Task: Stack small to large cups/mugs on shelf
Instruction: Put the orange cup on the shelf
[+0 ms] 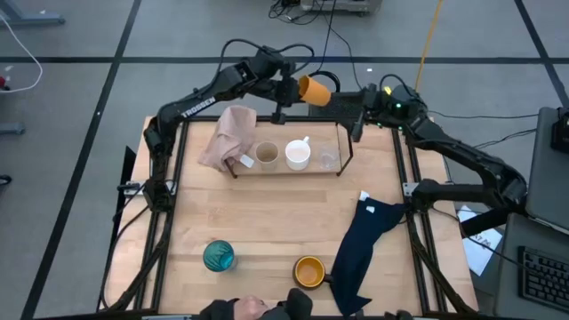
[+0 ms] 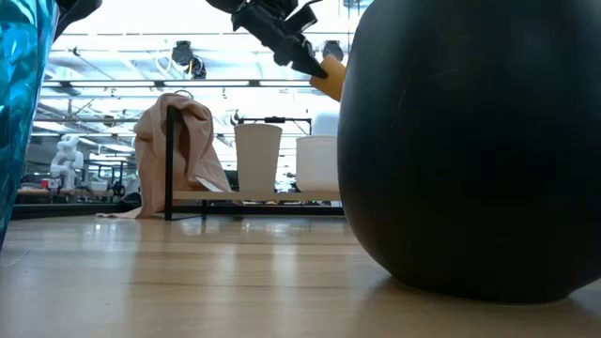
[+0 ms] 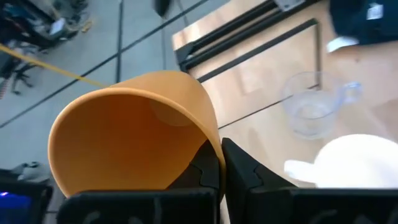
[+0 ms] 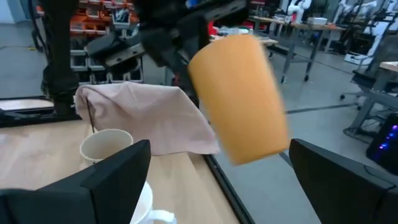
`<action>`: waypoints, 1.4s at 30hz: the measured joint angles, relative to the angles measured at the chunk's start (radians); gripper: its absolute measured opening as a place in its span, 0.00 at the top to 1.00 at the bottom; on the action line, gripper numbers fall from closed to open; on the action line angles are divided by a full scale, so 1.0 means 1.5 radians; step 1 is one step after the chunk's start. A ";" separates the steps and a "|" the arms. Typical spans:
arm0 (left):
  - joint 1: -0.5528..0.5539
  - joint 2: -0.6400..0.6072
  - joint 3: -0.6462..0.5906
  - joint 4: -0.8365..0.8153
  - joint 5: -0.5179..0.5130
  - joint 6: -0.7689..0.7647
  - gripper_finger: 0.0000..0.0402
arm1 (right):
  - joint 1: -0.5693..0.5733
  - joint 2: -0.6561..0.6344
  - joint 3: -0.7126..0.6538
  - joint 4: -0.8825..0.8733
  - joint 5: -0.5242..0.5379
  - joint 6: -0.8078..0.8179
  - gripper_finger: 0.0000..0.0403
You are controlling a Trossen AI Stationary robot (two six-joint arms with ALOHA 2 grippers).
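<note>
On my far left the pink cloth (image 1: 229,135) drapes over the end of the shelf (image 1: 345,151), and just right of it the beige cup (image 1: 266,155), the white handled mug (image 1: 298,155) and the tiny clear cup (image 1: 328,159) stand in a row on the rack. My left gripper (image 1: 286,92) hangs above and behind that row, pinched tight on the rim of the small orange cup (image 1: 314,90), which lies tilted on its side in the air, mouth pointing away from the table. Further right, my right gripper (image 4: 217,180) is moving by the shelf's back corner with its fingers spread wide and empty, the orange cup just ahead of it.

Near the table's front edge, the teal glass (image 1: 219,255) and the wider orange-yellow mug (image 1: 309,271) are not yet on the shelf.

To do this well, I judge I must first right the cup, bring it squarely over its place, lower it slowly, and let go only once it sits flat, clear of the clear cup's handle.
</note>
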 joint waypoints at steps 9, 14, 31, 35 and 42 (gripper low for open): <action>-0.027 0.000 0.000 -0.029 0.012 0.017 1.00 | -0.001 -0.142 0.000 -0.068 0.071 0.001 0.07; -0.038 0.014 0.000 -0.039 0.016 0.023 1.00 | 0.001 -0.172 0.000 -0.081 0.070 0.013 0.07; -0.046 0.064 0.000 -0.079 -0.033 0.035 1.00 | 0.037 -0.138 0.000 -0.110 0.070 0.023 0.07; -0.046 0.071 0.000 -0.086 -0.045 0.038 1.00 | 0.043 -0.124 0.000 -0.116 0.070 0.023 0.07; -0.032 0.097 0.000 -0.094 -0.067 0.037 1.00 | 0.059 -0.097 0.000 -0.125 0.070 0.015 0.07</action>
